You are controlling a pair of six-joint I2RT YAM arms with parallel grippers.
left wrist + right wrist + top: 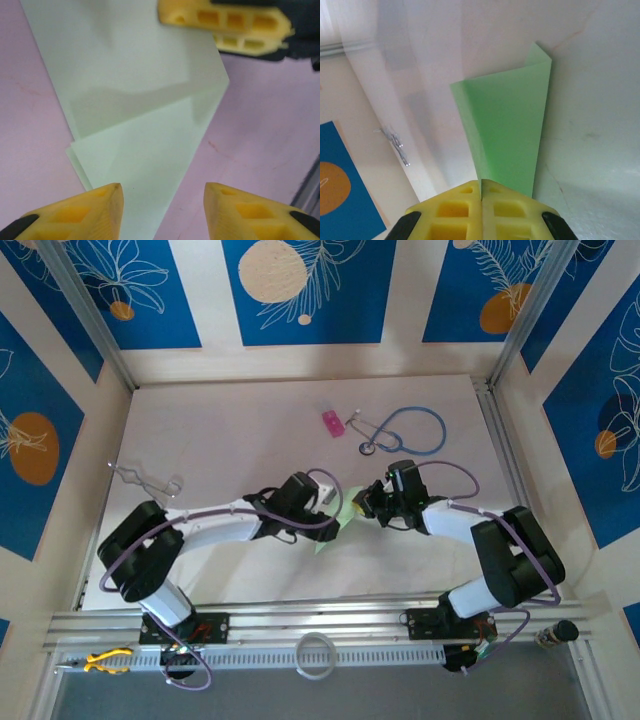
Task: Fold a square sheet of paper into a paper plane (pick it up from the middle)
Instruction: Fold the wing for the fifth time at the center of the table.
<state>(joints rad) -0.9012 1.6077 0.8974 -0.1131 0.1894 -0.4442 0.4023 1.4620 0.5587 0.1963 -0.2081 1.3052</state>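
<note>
The square sheet of paper [505,130] is light green and folded into a tapering wedge with a centre crease. My right gripper [481,189] is shut on its narrow end at the crease, and the wider end stands out ahead of the fingers. In the top view the paper [335,527] lies between the two grippers at the table's middle. My left gripper [162,200] stands open just over the paper [140,115], its fingertips [107,200] spread apart with nothing pinched. The right gripper's yellow fingers [225,25] show at the paper's far edge. From above, the left gripper [326,502] and right gripper [362,506] face each other.
A small pink block [331,424] and a blue stethoscope [405,430] lie at the back of the table. A metal wire tool [145,480] sits at the left. A white ring [316,655] and yellow pliers [105,662] rest on the front rail.
</note>
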